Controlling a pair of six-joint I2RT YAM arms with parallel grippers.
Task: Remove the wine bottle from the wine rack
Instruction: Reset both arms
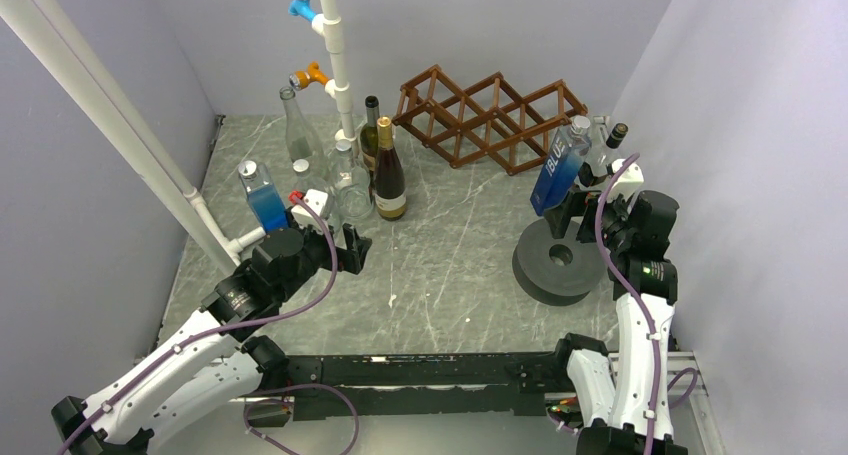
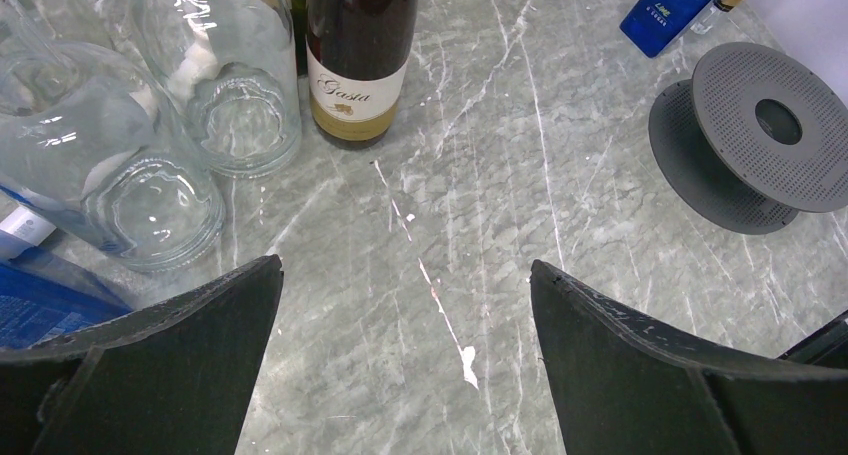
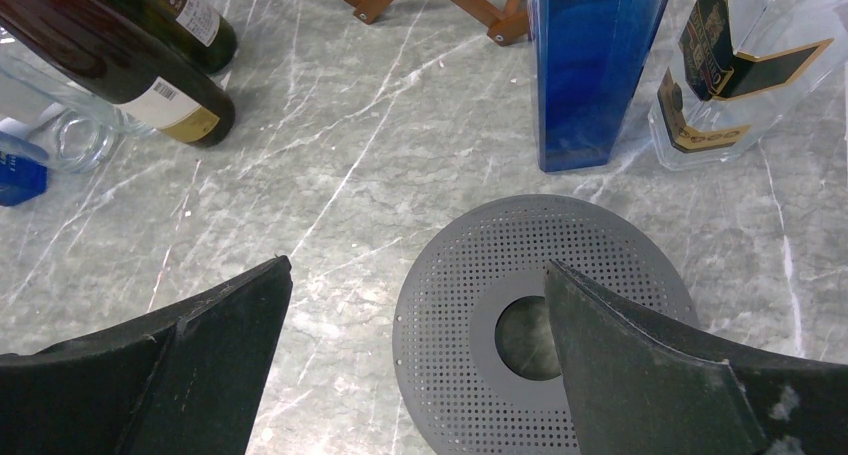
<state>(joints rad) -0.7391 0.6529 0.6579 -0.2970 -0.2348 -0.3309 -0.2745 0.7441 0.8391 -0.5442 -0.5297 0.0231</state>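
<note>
Wine rack at back of bench. Wine bottle, dark glass, gold foil, upright on bench just left of rack. Clear glass bottles further left, see-through; small flask part-filled with blue liquid. Blue square bottle at rack's right end. Left hand front-left of rack, high over bench, fingers wide apart, holding nothing. Right hand wide apart above grey spool.
</note>
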